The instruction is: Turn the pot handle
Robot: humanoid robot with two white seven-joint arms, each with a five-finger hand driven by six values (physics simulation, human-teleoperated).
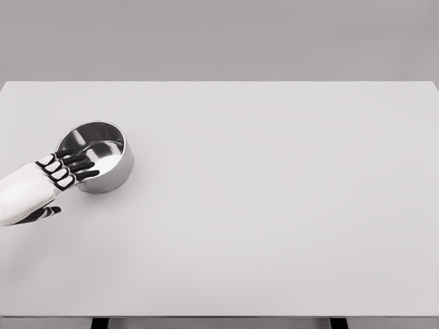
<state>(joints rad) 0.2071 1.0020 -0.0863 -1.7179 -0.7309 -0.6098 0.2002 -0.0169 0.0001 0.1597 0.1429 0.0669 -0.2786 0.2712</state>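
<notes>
White table (274,226) under a grey wall carries a steel pot (101,156) at its left side. Left hand (58,173) reaches over the near rim, its fingers (79,164) extended open over the bowl, not gripping the wall. No handle shows, likely hidden under the hand, so its axis cannot be told. Best to take hold of the handle first, then swivel slowly about the pot's centre.

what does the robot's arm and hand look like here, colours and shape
Only the left arm shows, at the lower left. It is smooth, rounded and plain white, with no cables or markings visible. The left hand has white segments over the knuckles with dark gaps between them, and slim black fingers; a black thumb sticks out below. The right arm is out of view.
</notes>
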